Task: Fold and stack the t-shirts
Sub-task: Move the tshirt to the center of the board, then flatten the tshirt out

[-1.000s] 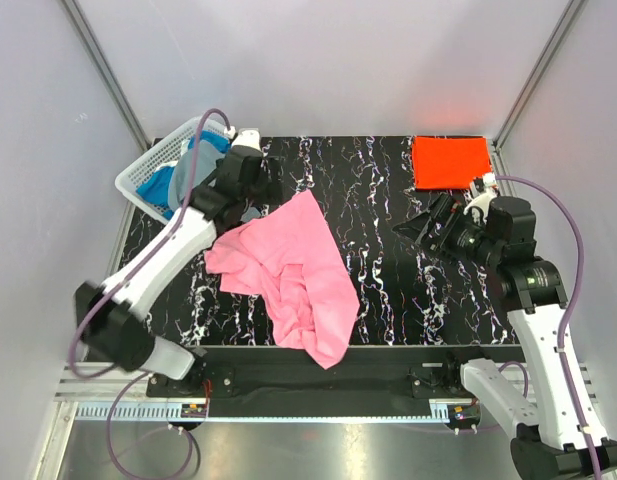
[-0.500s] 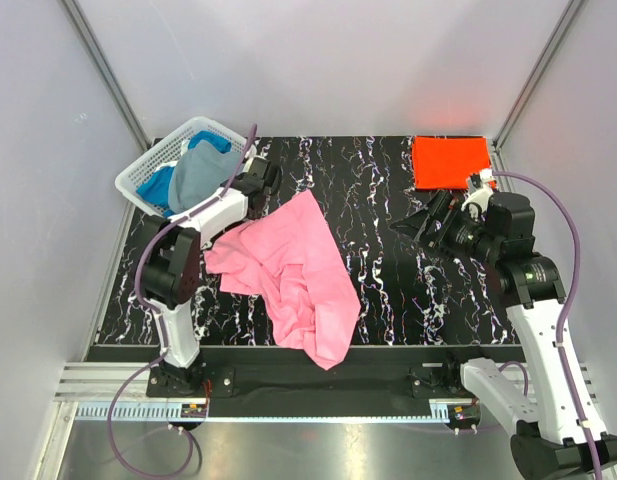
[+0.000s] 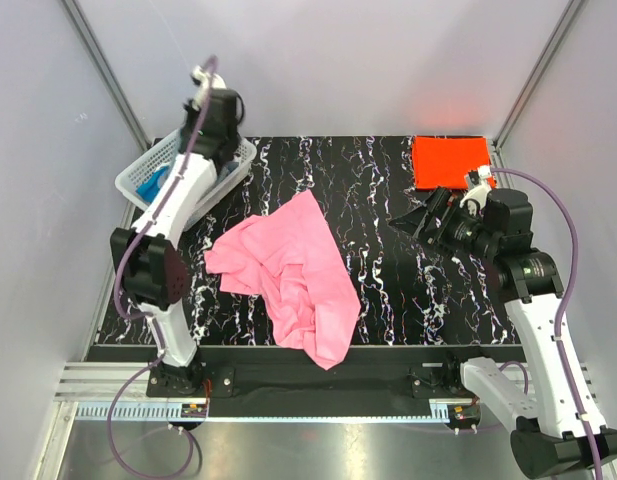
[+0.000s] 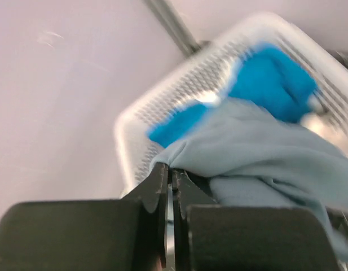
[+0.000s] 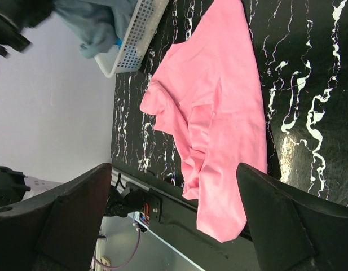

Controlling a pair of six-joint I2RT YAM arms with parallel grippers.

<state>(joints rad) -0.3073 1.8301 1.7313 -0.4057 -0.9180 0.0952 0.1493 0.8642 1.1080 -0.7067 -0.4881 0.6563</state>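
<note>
Now my left arm [image 3: 183, 190] rears over the white plastic lattice basket [image 4: 179, 84], left pincer [image 4: 171, 172] clenched on a blurred grey-blue cloth t-shirt [image 4: 258, 147]. My right pincer [image 3: 420, 222] gapes wide.

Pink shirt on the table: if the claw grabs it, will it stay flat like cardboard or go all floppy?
Probably floppy: the pink shirt lies in soft wrinkles and folds. It would likely sag from wherever it is pinched, since one corner hangs limp over the table at its near edge. It looks thin, so it is probably light.
</note>
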